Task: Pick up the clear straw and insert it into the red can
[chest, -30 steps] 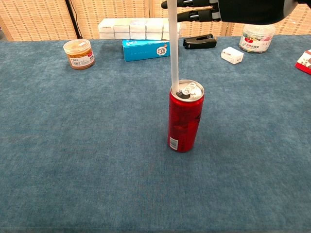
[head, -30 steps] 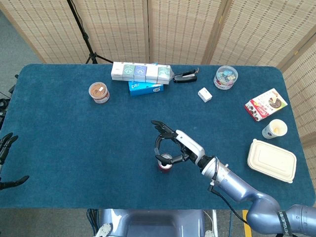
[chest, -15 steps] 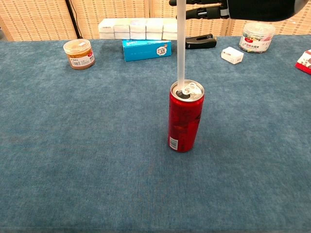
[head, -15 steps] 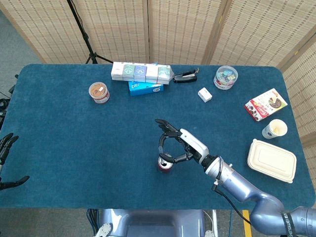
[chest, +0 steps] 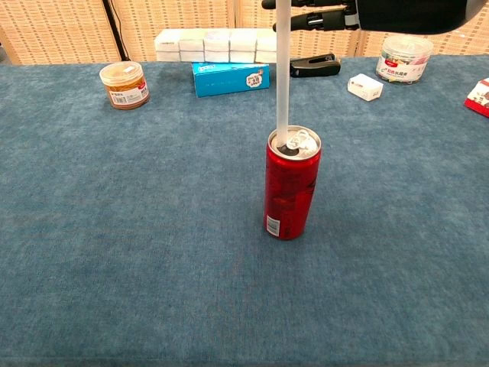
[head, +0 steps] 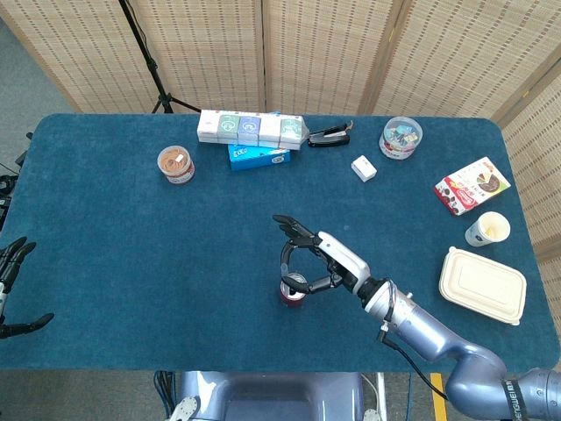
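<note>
The red can point(chest: 291, 185) stands upright near the middle of the blue table, also seen from above as the can point(head: 293, 293). The clear straw point(chest: 282, 73) hangs upright over it, its lower end at the can's top opening. My right hand point(head: 317, 260) holds the straw from above the can; in the chest view only the dark underside of the right hand point(chest: 367, 13) shows at the top edge. My left hand point(head: 10, 289) is over the table's left edge, fingers spread and holding nothing.
Along the back stand an orange-lidded jar point(head: 176, 164), a row of white boxes point(head: 250, 128), a blue box point(head: 259, 157), a black stapler point(head: 329, 136), a small white box point(head: 364, 167) and a clear tub point(head: 401, 137). A snack box point(head: 472, 185), cup point(head: 487, 229) and takeaway container point(head: 483, 285) lie right.
The straw's lower end has shifted from the can's left rim to over its top opening, and the right hand moved slightly right with it.
</note>
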